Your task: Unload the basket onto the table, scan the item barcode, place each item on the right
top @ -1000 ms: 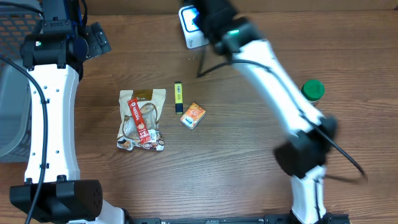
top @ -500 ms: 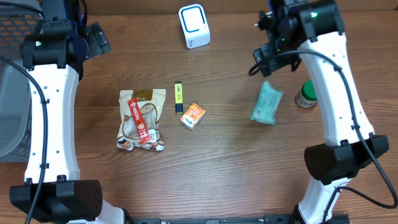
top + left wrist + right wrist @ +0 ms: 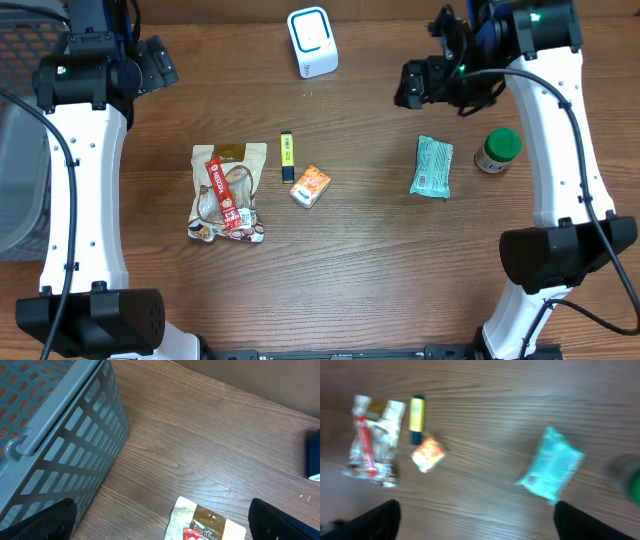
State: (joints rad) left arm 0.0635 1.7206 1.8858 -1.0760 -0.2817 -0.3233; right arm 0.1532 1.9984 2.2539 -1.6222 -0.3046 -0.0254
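Teal packet (image 3: 432,167) lies flat on the table (image 3: 380,270), right side, beside the green-capped jar (image 3: 498,149), well apart from the snack bag (image 3: 228,192): probably sorted aside. Right tool (image 3: 410,84) hangs released, empty; left tool (image 3: 160,62) likewise released.

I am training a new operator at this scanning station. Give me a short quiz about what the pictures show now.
1. True or false: the right gripper holds the teal packet.
2. Which thing lies nearest the orange box? A yellow marker; B grey basket; C white scanner.
3. Name the thing that stands nearest the teal packet.
Key: 1 false: the packet lies on the table and the jaws are open. 2 A. 3 the green-capped bottle.
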